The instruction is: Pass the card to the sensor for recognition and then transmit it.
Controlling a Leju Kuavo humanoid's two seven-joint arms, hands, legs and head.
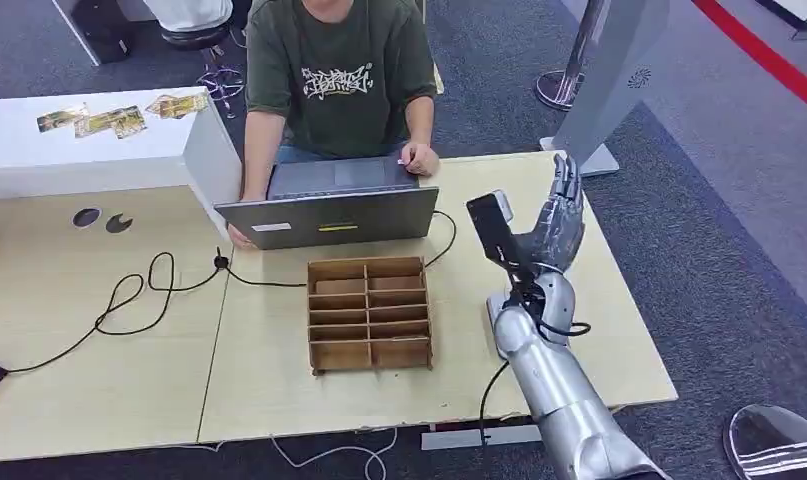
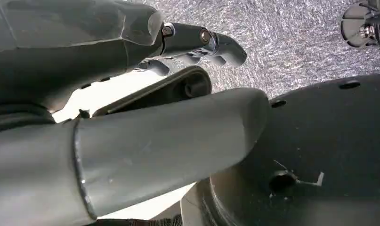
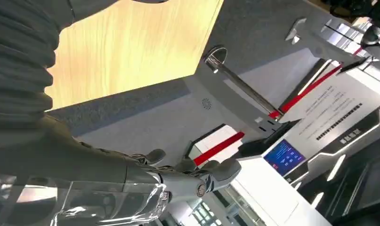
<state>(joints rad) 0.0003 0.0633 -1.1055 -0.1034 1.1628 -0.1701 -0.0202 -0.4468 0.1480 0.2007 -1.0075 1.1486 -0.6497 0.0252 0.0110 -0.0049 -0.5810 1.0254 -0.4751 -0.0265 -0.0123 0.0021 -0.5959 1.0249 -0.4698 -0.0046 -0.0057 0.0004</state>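
Wooden organizer (image 1: 369, 314) mid-table, right hand (image 1: 561, 222) raised open

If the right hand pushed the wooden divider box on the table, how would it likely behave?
The wooden divider box looks like thin plywood with open compartments, so probably light and stiff. It lies low and flat on the smooth table, so it would likely slide rather than tip. The right hand is raised beside it, apart from it.
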